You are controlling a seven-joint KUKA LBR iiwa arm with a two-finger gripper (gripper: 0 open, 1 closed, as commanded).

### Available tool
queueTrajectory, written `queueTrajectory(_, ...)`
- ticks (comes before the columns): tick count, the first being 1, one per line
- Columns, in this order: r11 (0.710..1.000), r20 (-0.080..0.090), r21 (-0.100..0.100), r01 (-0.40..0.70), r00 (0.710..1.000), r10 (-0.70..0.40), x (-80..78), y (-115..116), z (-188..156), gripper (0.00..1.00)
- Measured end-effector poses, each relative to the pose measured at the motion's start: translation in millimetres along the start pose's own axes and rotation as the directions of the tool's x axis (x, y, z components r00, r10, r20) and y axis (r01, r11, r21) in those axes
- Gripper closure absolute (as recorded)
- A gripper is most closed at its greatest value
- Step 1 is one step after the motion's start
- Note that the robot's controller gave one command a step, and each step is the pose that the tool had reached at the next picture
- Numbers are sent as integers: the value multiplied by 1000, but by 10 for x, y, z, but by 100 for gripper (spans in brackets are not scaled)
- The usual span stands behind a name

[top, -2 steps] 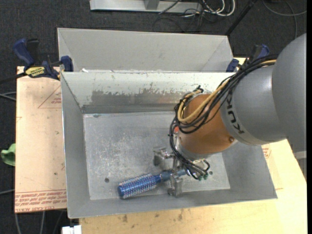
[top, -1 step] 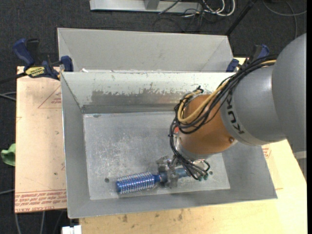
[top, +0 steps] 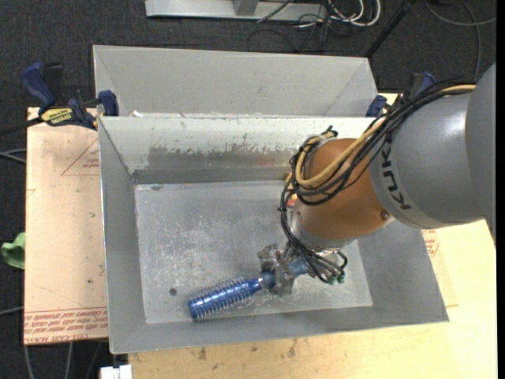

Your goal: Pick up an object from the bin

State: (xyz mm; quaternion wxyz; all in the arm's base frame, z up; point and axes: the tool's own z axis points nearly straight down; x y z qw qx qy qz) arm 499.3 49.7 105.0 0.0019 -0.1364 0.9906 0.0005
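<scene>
The gripper (top: 278, 278) sits low in the grey metal bin (top: 118, 235), at the handle end of 1 blue bristly plastic brush (top: 225, 297); open or closed, I cannot tell.

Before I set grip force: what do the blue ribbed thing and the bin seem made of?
The blue ribbed thing, at the floor's near edge by the gripper, is probably plastic, glossy, going by bright glints on its ribs. The bin looks like sheet metal, dull grey, with scuffs and worn streaks.
</scene>
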Motion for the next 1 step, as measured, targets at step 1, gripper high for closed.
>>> queueTrajectory(1, 1000, 4, 1, -1, 1000, 1, -18, 5, -683, 100)
